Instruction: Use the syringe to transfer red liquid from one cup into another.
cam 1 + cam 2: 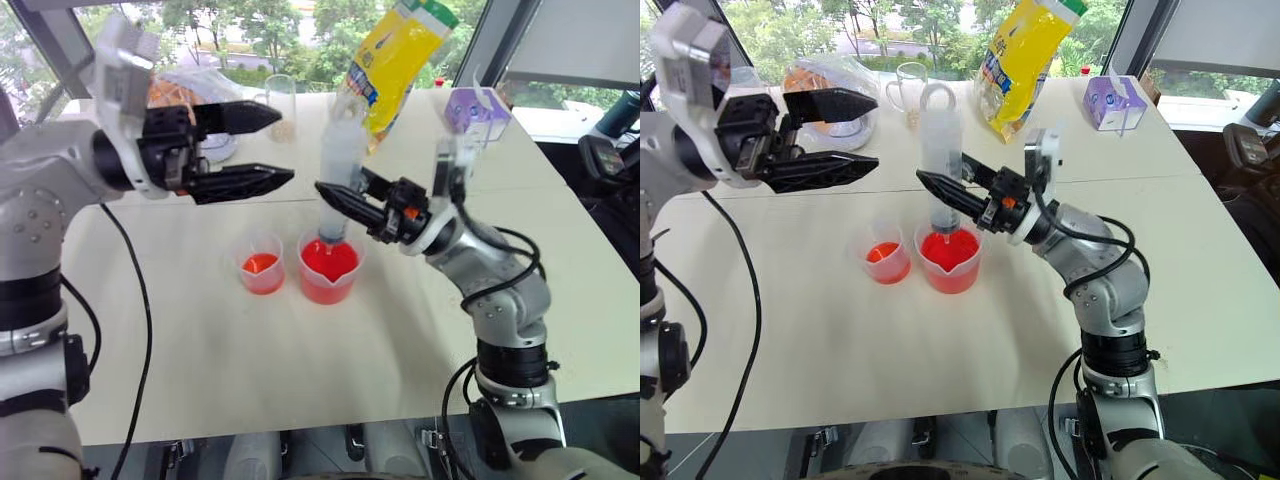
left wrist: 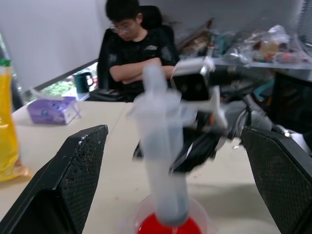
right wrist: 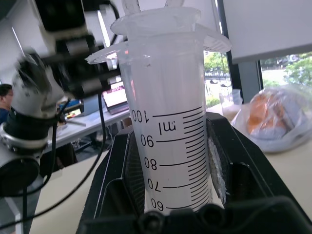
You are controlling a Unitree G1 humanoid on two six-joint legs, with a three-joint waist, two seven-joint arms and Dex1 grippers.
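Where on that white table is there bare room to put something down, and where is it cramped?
Bare room: the near strip of the table, between the cups and its front edge, and the stretch right of the right gripper. Crowded: the middle, where the syringe is held over the beaker beside the smaller cup, and the far side, with a yellow bag, tissue box and mug.

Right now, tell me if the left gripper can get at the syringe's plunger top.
Probably yes. The left gripper is open beside the plunger, with clear air between; the right gripper holds the syringe lower down.

Bright daylight from the windows behind; soft shadows on the table (image 1: 250,360); wrist views blurred.
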